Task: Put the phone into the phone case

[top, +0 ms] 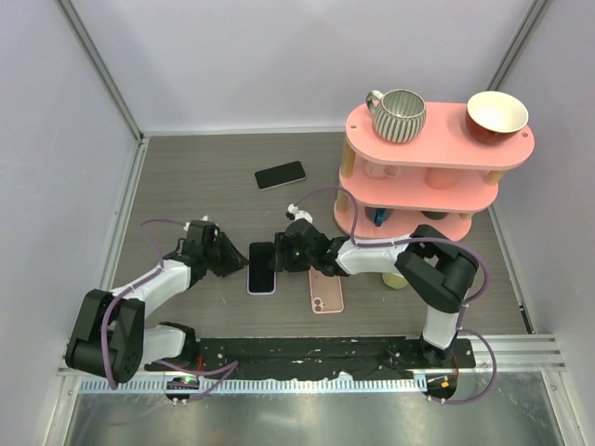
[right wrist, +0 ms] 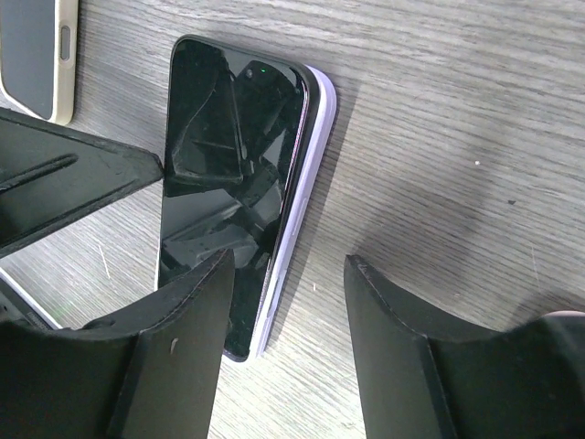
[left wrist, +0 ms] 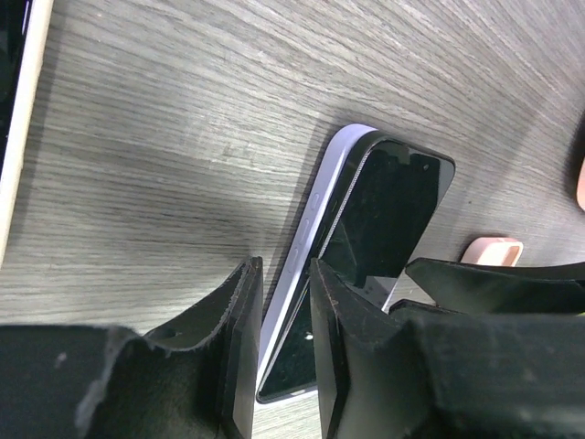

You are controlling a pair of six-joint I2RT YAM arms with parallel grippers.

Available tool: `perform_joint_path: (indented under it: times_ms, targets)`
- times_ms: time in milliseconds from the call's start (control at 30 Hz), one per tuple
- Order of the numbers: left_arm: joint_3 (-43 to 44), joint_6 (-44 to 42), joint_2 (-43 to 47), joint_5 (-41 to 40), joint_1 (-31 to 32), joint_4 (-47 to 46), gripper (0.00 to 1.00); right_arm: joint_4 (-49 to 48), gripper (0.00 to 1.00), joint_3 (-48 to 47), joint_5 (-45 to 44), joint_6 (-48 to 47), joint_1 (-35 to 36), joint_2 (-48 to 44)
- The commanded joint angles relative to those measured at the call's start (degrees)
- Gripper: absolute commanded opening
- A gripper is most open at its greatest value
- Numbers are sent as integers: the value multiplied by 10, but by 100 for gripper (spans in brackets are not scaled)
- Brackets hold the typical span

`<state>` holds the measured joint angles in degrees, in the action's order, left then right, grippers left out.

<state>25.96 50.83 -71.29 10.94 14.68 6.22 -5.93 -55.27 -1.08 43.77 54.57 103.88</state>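
Observation:
A black-screened phone (top: 263, 265) lies in a lilac phone case (top: 251, 279) on the wooden table, between the two grippers. In the left wrist view the phone (left wrist: 384, 210) sits tilted, its left side raised above the lilac case rim (left wrist: 320, 206). My left gripper (top: 234, 260) (left wrist: 283, 270) is nearly shut, with the case's left edge between its fingers. My right gripper (top: 284, 253) (right wrist: 288, 265) is open at the right side. Its left finger (right wrist: 183, 329) is over the phone (right wrist: 219, 155) and its right finger is over bare table beside the case (right wrist: 306, 174).
A pink phone-shaped item (top: 326, 294) lies just right of the phone. Another black phone in a cream case (top: 280, 175) lies further back. A pink tiered shelf (top: 437, 139) with a striped mug (top: 400, 113) and a red bowl (top: 496, 115) stands at the right.

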Motion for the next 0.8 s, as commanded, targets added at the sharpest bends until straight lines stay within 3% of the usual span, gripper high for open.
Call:
perform_joint_path:
  times_ms: [0, 267, 533, 767]
  targets:
    - [-2, 14, 34, -2, 4, 5, 33, -12, 57, -3, 3, 4, 0, -2]
    - [33, -12, 27, -10, 4, 27, 45, -11, 57, 6, 4, 10, 0, -15]
    - [21, -9, -32, 10, 4, -8, 36, -12, 57, 9, 3, 16, 1, -17]
    - [28, -1, -56, 7, 4, 25, 22, -19, 63, 2, -8, 46, 20, -3]
